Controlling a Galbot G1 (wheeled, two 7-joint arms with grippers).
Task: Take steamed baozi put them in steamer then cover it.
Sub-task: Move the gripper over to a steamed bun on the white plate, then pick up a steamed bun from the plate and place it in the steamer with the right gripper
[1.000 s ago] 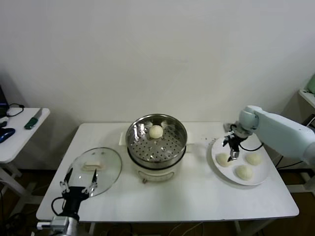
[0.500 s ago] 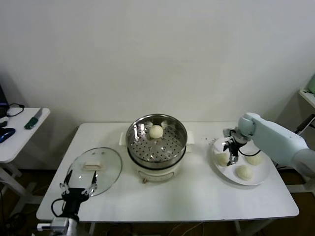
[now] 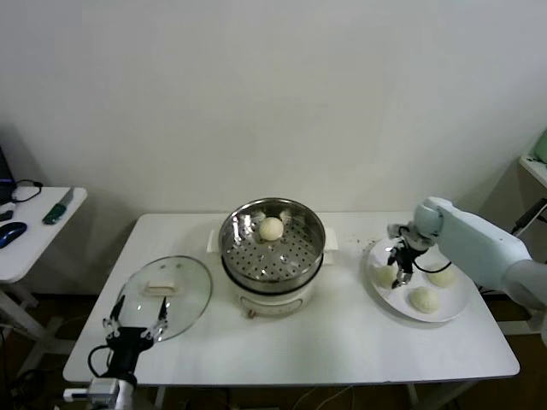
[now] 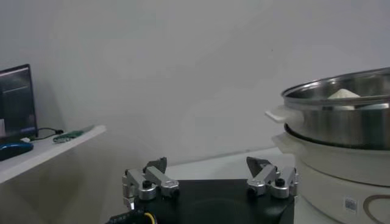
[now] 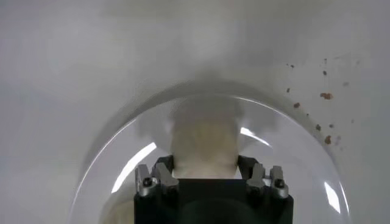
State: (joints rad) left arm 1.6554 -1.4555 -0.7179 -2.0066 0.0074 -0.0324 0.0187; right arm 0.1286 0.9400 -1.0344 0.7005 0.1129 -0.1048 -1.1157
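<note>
Since the earlier frame, right gripper [image 3: 400,266] has dropped onto the white plate [image 3: 451,306] and is closing around the nearest steamed baozi [image 5: 204,141], with two more beside it and one already in the steamer [image 3: 272,246]. Left to right: left gripper [image 3: 135,317] is parked with jaws apart by the glass cover [image 3: 167,295] at the table's front-left edge. Dough looks soft, light and easily dented, so a gentle side grip suits; the lift path over the steamer rim appears open.

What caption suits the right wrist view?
Right claw closing around a steamed baozi on the white plate.
</note>
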